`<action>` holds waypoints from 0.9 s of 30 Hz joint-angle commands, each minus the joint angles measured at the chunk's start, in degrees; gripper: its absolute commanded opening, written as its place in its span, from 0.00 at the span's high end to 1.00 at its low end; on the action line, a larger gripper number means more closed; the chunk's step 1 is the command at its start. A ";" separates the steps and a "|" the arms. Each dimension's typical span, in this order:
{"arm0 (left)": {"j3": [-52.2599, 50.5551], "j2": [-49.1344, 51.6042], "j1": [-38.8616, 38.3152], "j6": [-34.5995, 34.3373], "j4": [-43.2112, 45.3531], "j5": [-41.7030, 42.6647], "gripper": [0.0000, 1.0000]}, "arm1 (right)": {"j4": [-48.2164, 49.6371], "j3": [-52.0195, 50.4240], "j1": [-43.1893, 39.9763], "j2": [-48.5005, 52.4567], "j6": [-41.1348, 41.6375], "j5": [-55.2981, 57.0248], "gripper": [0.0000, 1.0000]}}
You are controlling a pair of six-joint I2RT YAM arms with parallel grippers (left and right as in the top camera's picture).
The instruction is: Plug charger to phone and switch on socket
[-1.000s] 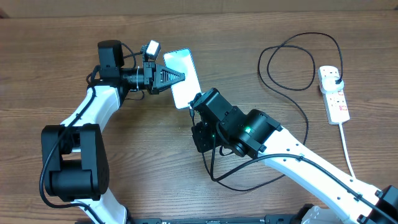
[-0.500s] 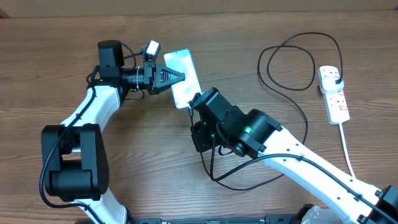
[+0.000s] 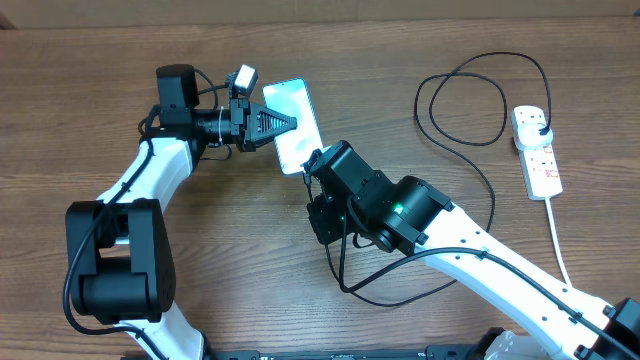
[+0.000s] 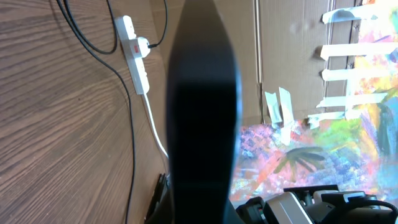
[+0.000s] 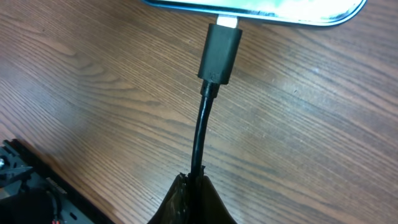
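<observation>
The phone is held above the wooden table, its light screen up. My left gripper is shut, and its tips hold the phone's left side. In the left wrist view the phone's edge fills the middle as one dark shape. My right gripper is shut on the charger cable just behind its connector. The connector's metal tip meets the phone's edge. The black cable loops right to a plug in the white socket. The socket also shows in the left wrist view.
The socket's white cord runs down toward the table's front right. Slack black cable curls under the right arm. Cardboard and a colourful poster stand beyond the table.
</observation>
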 commanded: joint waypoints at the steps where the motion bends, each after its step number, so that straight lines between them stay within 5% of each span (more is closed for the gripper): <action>1: 1.03 -0.02 -0.11 1.40 0.20 3.45 0.96 | 2.14 0.83 -0.24 -0.26 -1.75 3.19 0.96; 6: 1.03 -0.02 -0.61 1.42 0.22 3.43 0.96 | 3.78 0.83 -0.24 -0.26 -1.62 3.17 0.94; 12: 1.03 -0.02 -0.61 1.64 0.26 2.99 0.96 | 1.64 0.83 -0.22 -0.26 -1.42 1.62 0.74; 13: 1.03 -0.02 -0.61 1.64 0.26 2.51 0.96 | 1.53 0.83 -0.09 -0.26 -1.40 1.03 0.55; 17: 1.03 -0.02 -0.63 1.62 0.26 1.07 0.96 | 2.34 0.81 0.70 -0.22 -1.25 0.44 0.30; 19: 1.03 -0.02 -0.63 1.60 0.26 0.92 0.96 | 2.80 0.79 1.03 -0.13 -1.20 1.84 0.28; 27: 1.03 -0.02 -0.66 1.60 0.26 0.96 0.96 | 6.71 0.35 1.51 1.03 1.84 10.21 0.56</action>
